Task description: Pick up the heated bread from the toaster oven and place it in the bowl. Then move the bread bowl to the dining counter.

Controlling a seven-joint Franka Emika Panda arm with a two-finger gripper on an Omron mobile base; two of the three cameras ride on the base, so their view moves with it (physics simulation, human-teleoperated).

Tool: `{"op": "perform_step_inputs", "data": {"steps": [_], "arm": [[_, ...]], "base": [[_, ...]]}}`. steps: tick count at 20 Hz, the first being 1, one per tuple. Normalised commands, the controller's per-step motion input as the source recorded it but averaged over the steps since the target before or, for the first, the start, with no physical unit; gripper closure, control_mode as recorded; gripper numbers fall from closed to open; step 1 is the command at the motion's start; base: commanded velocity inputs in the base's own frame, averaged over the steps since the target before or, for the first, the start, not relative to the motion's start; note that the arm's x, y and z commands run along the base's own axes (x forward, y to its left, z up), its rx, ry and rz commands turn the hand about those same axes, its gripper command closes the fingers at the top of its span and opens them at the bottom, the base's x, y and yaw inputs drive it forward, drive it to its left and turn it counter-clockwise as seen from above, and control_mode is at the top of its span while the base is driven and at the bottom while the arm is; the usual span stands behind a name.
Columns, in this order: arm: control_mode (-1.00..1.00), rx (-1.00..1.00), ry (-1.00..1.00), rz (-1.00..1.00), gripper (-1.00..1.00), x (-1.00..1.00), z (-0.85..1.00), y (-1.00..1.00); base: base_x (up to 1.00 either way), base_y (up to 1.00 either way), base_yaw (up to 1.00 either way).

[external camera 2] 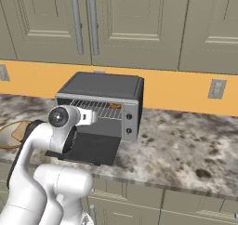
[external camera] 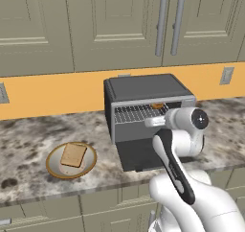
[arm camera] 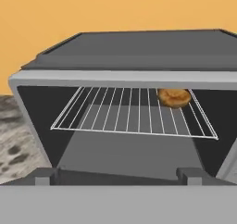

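Cabinets [external camera: 115,25]: tan doors across the wall above, long grey handles, closed
Wall strip [external camera: 52,89]: orange band behind the worktop, grey outlets set in it
Worktop [external camera 2: 186,145]: mottled stone, carrying oven and bowl
Oven [external camera: 143,89]: dark box standing at the back of the worktop, silver frame round the mouth, knobs on its right side
Door [external camera: 139,154]: dropped flat toward the worktop's front edge, oven mouth fully exposed
Rack [arm camera: 134,114]: wire shelf, level, spanning the cavity at mid height
Arm [external camera: 179,145]: white, raised in front of the open door, wrist level with the oven mouth
Bowl [external camera: 53,165]: shallow, golden rim, left of the oven and well apart from it, near the front edge
Toast [external camera: 73,155]: flat tan square lying inside the bowl
Gripper [arm camera: 118,176]: released, fingers spread wide, nothing between them, aimed straight into the cavity, tips short of the rack
Bread [arm camera: 174,97]: small orange-brown round, resting on the rack at its rear right corner, untouched, clear of the fingers
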Motion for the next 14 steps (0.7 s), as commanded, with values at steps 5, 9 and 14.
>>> {"op": "perform_step_inputs", "data": {"steps": [5, 9, 14], "arm": [[-1.00, 0.00, -0.02, 0.00, -1.00, 0.20, 0.00, 0.00], [-1.00, 0.00, -0.01, 0.00, -1.00, 0.25, -0.18, 0.03], [-1.00, 0.00, -0.01, 0.00, -1.00, 0.28, -0.32, 0.07]], "base": [[0.00, 0.00, 0.00], [0.00, 0.00, 0.00], [0.00, 0.00, 0.00]]}}
